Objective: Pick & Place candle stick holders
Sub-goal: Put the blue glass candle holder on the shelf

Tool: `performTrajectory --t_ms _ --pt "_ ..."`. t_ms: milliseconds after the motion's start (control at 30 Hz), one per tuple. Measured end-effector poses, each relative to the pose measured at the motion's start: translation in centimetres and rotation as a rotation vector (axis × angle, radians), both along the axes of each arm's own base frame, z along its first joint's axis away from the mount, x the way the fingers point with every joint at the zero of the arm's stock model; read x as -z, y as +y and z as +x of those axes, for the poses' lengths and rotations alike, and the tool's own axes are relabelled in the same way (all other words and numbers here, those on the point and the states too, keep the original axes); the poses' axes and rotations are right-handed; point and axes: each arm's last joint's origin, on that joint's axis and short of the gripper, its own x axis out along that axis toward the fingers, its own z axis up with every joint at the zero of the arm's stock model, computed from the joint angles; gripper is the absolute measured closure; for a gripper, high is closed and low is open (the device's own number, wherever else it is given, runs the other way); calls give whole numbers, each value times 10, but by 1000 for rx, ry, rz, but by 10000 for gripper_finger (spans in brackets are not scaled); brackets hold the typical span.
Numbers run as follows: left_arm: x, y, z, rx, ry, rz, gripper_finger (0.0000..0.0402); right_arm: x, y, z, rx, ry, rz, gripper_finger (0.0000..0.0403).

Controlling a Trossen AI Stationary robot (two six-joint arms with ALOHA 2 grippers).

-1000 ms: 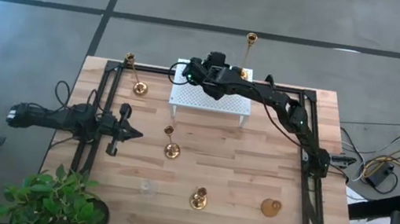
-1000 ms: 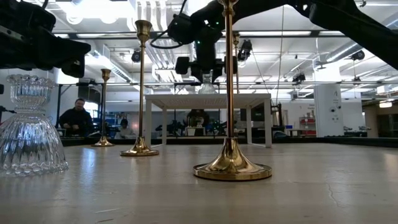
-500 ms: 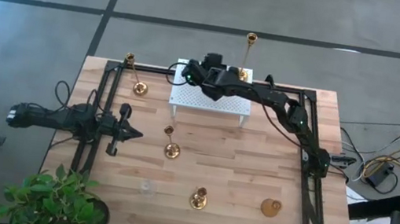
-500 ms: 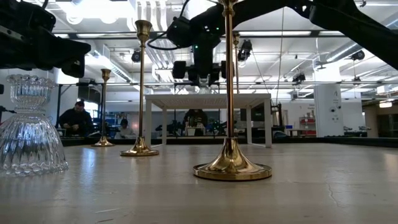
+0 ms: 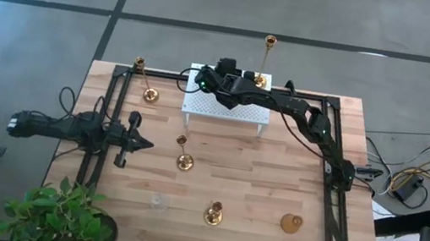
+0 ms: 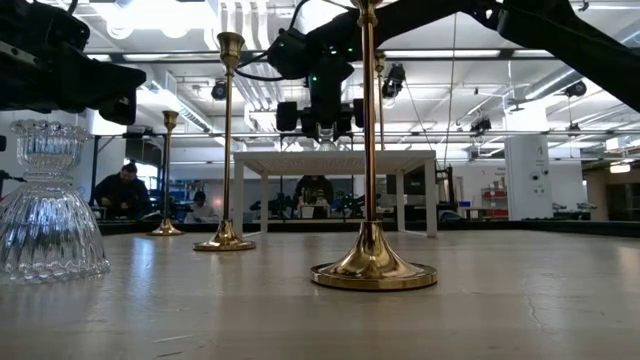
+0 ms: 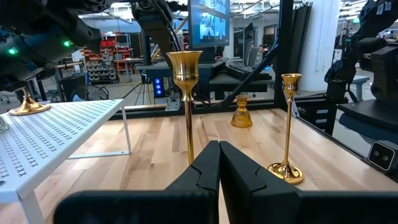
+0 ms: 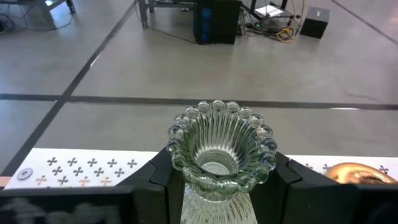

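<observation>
My right gripper (image 5: 201,82) reaches over the far left part of the white perforated rack (image 5: 229,110). It is closed on a clear glass holder (image 8: 219,149) that stands upright, bead-rimmed mouth up. A tall brass holder (image 5: 262,78) stands on the rack's far right. On the table stand three more tall brass holders (image 5: 151,94) (image 5: 184,161), a squat one (image 5: 291,223) and a second glass one (image 5: 157,202). My left gripper (image 5: 141,143) waits shut at the table's left.
A black frame (image 5: 334,181) runs along the table's left, right and far sides. A potted plant (image 5: 55,216) stands at the near left corner. People sit in the room beyond the table (image 6: 120,185).
My right gripper has come down a little toward the rack with the glass holder.
</observation>
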Motion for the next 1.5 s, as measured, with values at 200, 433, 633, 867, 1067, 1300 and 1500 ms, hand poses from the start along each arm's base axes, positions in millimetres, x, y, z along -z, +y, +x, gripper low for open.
performTrajectory --t_ms 200,433,633,867,1067,1300,1500 --pt "0 0 0 0 0 0 388 0 0 0 -10 29 -3 277" --pt "0 0 0 0 0 0 388 0 0 0 -11 32 -4 277" --pt "0 0 0 0 0 0 388 0 0 0 -11 33 -4 277" --pt "0 0 0 0 0 0 388 0 0 0 -7 29 -2 234" --pt "0 0 0 0 0 0 388 0 0 0 -9 33 -3 198" --pt "0 0 0 0 0 0 388 0 1 0 -19 49 -4 198" --pt "0 0 0 0 0 0 388 -2 1 -1 -18 47 -5 194"
